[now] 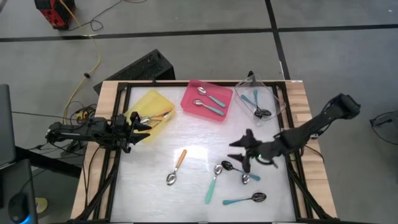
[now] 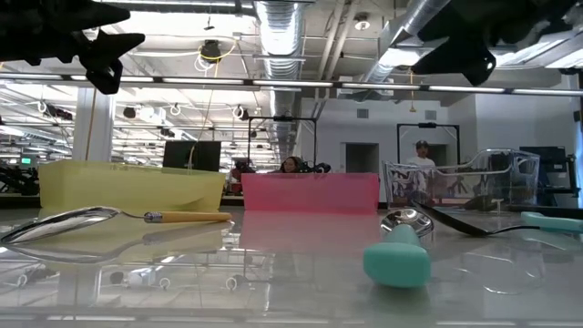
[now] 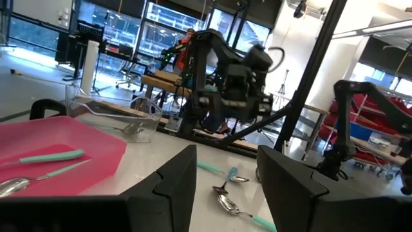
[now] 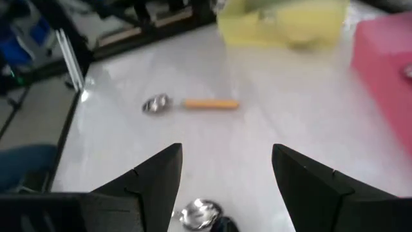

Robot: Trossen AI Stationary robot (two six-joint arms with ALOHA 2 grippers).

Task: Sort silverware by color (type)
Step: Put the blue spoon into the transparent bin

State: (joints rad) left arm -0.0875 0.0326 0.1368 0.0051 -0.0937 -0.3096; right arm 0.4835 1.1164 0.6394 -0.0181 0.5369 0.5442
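Light is even and bright, from ceiling strip lamps seen in the low view. The glossy white desk shows a glare patch near its middle in the high view, w/ mirror reflections in the low view. Low view: the teal handle up close is soft, out of focus. Right wrist view is blurred, esp. the yellow tray. Shadows are faint.

Robotics lab/workshop: exposed ceiling ducts, other robot rigs, concrete floor.
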